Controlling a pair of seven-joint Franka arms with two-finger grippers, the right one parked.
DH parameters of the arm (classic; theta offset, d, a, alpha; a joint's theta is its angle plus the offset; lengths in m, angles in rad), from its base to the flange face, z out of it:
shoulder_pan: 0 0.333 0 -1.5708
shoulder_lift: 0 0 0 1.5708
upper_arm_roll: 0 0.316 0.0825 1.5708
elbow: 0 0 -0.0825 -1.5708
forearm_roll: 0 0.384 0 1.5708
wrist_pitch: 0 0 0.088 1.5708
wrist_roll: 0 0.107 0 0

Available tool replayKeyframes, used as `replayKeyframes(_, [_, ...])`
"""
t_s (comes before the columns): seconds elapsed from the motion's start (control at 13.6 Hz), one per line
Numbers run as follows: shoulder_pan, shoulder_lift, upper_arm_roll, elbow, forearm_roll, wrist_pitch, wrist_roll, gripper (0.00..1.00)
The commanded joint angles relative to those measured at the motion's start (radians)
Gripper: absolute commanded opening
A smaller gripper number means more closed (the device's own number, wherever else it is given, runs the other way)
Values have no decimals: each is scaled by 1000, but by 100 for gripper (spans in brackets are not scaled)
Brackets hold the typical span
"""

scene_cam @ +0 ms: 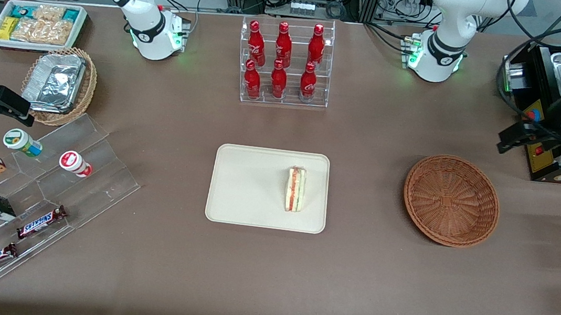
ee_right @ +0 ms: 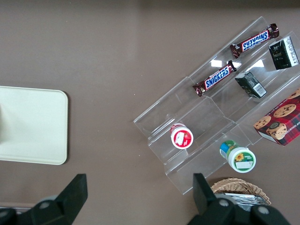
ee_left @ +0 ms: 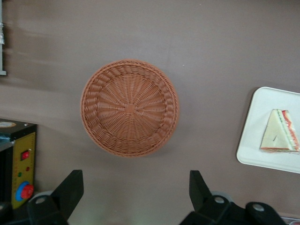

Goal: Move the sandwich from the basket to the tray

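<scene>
The sandwich (scene_cam: 295, 189) lies flat on the cream tray (scene_cam: 234, 194), near the tray's end that faces the basket. In the left wrist view the sandwich (ee_left: 280, 137) rests on the tray (ee_left: 255, 140), with its red, orange and green layers showing. The reddish-brown basket (scene_cam: 451, 199) sits beside the tray toward the working arm's end, and nothing lies in the basket (ee_left: 130, 107). My gripper (scene_cam: 511, 139) hangs high above the table, farther from the front camera than the basket. The gripper (ee_left: 136, 180) is open, with only bare table between its fingers.
A black control box (scene_cam: 545, 150) with red buttons stands close to the gripper. A clear rack of red bottles (scene_cam: 283, 63) sits farther back than the tray. An acrylic shelf with snacks (scene_cam: 44, 194) and a tan basket with foil container (scene_cam: 59, 84) lie toward the parked arm's end.
</scene>
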Motion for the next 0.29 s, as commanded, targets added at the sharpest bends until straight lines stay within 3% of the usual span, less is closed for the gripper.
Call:
replayKeyframes(0.0, [25, 11, -22, 24, -16, -28, 35, 100])
replayKeyframes(0.22, [11, 7, -42, 22, 8, -28, 36, 100])
